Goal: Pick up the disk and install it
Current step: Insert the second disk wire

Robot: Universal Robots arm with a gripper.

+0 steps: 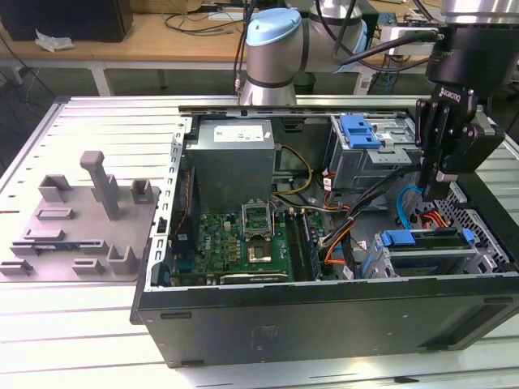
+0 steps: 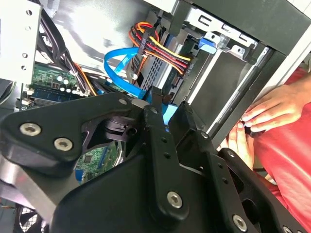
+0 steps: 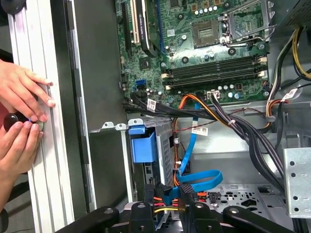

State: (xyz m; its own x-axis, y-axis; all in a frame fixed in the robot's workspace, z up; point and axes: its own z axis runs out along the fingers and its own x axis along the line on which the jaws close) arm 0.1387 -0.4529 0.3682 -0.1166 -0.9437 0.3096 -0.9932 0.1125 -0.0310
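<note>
Two black metal fingers (image 2: pixel 158 145) of the gripper (image 1: pixel 432 174) stand narrowly apart with the blue flat data cable clamped between them, hanging over the open black computer case (image 1: pixel 324 312). Silver rectangular disk in its blue plastic frame (image 1: pixel 426 247) sits in the lower bay at the exterior view's right, label hidden. Green motherboard (image 3: pixel 204 43) is exposed. Person's hands (image 3: pixel 19 121) rest on the ribbed aluminium table (image 3: pixel 46 160), partly cut off.

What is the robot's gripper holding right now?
The blue flat data cable. The gripper hangs over the open computer case, and the cable sits between its fingers in both wrist views.
</note>
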